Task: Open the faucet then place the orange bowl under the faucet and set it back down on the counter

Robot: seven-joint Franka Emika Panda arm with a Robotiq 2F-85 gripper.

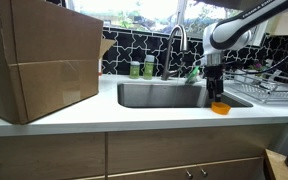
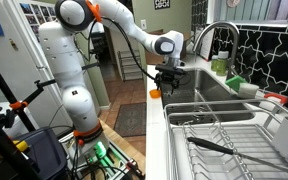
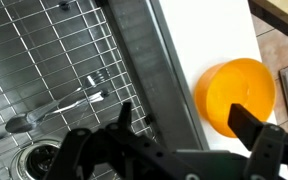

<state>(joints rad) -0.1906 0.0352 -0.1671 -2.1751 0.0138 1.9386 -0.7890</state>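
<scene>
The orange bowl [image 3: 234, 92] sits on the white counter [image 3: 179, 60], on the front strip beside the steel sink [image 3: 44, 70]. It also shows in both exterior views [image 1: 220, 107] [image 2: 155, 93]. My gripper [image 3: 189, 125] is open just above it. One finger is over the sink edge and the other over the bowl's rim. Both exterior views show the gripper [image 1: 216, 88] [image 2: 164, 80] pointing down, close over the bowl. The tall steel faucet [image 1: 177, 40] [image 2: 216, 35] stands behind the sink. I cannot tell whether water runs.
A large cardboard box [image 1: 44, 60] stands on the counter beside the sink. Green bottles [image 1: 142, 68] stand by the faucet. A wire dish rack [image 1: 269, 85] [image 2: 224, 130] is on the other side. A wire grid and utensils [image 3: 64, 100] lie in the sink.
</scene>
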